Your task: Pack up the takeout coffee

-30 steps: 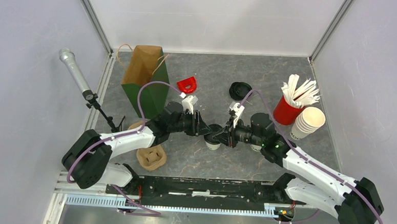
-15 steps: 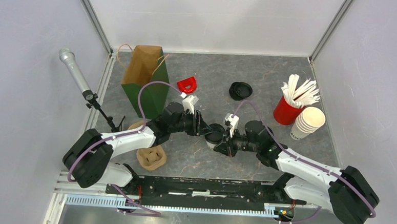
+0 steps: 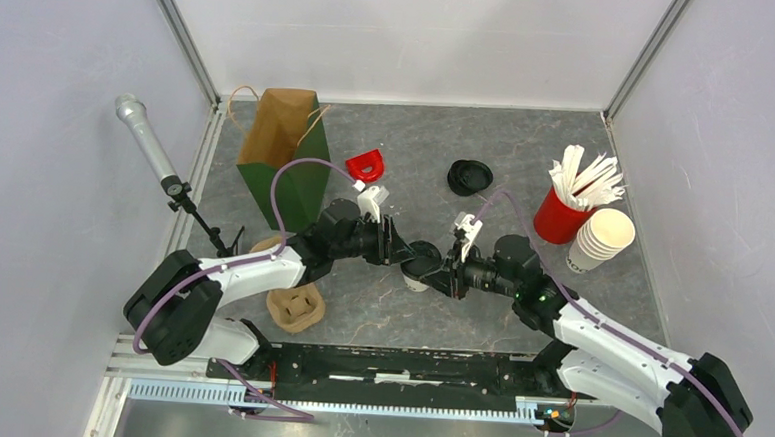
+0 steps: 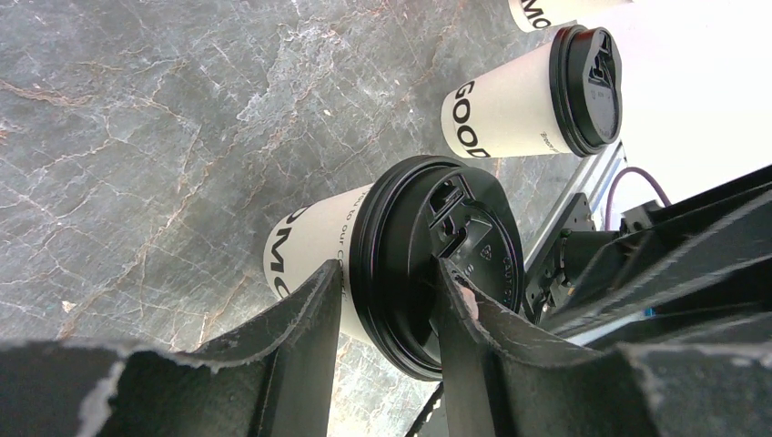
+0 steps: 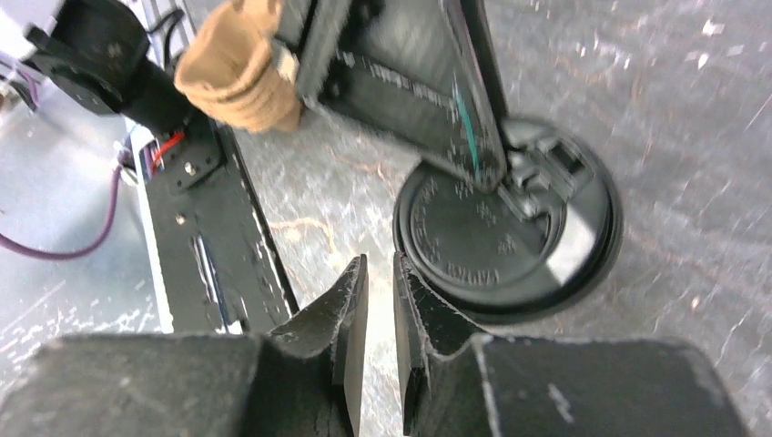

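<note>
A takeout coffee cup [image 4: 309, 241], cream-white with a black lid [image 4: 482, 237], stands upright on the grey table at mid-table [image 3: 417, 277]. My left gripper [image 4: 387, 273] is shut on it, the fingers pinching across the lid's rim and upper wall [image 3: 405, 254]. My right gripper [image 5: 380, 264] is just beside the same lid [image 5: 505, 246], its jaws a narrow gap apart with nothing between them [image 3: 448, 274]. Another lidded cup [image 4: 510, 96] lies beyond, and part of a further cup [image 4: 546, 11] shows at the top edge of the left wrist view.
A green and brown paper bag [image 3: 285, 153] stands at the back left, a red object [image 3: 366, 164] beside it. Spare black lids [image 3: 469, 176], a red cup of white sticks [image 3: 562, 216] and stacked lidless cups [image 3: 601, 240] sit right. A cardboard carrier [image 3: 294, 307] lies near left.
My right arm shifted only a little beside the cup, coming slightly lower. My left arm and the held cup have stayed put.
</note>
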Available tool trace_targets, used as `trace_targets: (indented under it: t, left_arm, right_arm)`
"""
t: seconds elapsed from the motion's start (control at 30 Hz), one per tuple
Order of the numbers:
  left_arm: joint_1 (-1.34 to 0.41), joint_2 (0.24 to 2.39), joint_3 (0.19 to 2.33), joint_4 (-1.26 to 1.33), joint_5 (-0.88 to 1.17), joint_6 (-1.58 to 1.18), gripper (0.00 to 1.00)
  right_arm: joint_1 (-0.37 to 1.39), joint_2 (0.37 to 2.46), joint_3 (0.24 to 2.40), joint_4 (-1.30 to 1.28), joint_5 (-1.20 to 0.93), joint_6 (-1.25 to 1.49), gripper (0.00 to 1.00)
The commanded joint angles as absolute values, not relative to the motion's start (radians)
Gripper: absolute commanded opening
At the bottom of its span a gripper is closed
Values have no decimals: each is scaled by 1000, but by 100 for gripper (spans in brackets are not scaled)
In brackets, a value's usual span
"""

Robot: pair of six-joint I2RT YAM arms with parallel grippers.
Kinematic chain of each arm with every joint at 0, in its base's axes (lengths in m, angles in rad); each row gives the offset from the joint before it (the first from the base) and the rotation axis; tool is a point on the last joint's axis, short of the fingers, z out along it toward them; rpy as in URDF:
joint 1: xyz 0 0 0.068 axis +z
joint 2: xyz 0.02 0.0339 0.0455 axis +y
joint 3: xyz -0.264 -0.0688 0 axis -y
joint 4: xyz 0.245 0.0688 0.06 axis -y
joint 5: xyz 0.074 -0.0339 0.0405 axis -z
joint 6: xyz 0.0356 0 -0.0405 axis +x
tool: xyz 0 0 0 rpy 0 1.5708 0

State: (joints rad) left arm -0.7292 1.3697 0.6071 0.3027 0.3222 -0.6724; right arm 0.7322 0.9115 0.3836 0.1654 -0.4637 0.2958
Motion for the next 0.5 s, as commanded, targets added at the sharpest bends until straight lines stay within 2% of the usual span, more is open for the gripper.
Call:
trace_targets:
  t: [0.0, 0.23, 0.47]
  left_arm:
    - [-745, 1407, 597, 193, 298, -621, 47]
    - [-752, 1391, 587, 199, 290, -631, 47]
    - [-754, 1391, 577, 203, 285, -629, 47]
  right_arm:
    - [732, 919, 453, 221, -449, 308, 22]
    - [729, 997, 490, 241, -435, 301, 22]
    - [716, 976, 362, 281, -334, 294, 21]
